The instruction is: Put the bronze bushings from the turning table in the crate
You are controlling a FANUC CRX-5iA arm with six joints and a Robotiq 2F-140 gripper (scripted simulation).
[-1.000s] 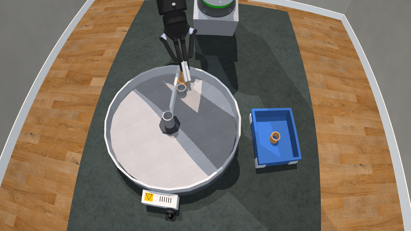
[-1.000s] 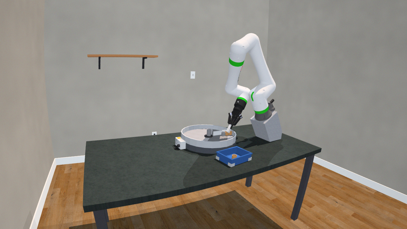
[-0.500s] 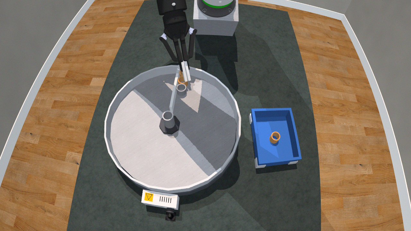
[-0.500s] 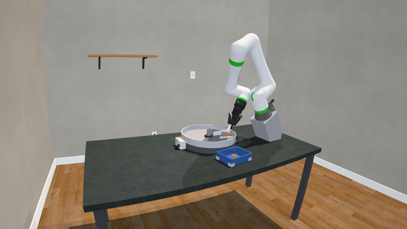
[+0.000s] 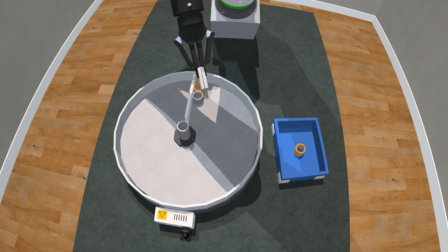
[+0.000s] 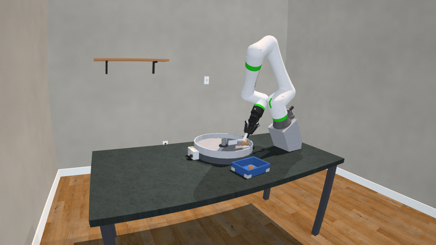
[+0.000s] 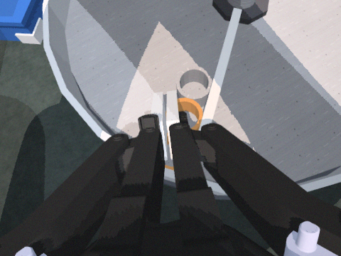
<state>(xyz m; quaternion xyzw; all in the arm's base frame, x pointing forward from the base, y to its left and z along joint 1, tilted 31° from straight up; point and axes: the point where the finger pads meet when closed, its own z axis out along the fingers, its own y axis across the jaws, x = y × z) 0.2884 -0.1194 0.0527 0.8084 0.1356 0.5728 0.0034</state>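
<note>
Looking on, I see one bronze bushing point(image 5: 299, 149) lying in the crate point(image 5: 295, 120), while the jaws, nearly shut, seem to pinch the second bronze bushing point(image 5: 198, 87), unlifted on the turning table point(image 5: 118, 138).
</note>
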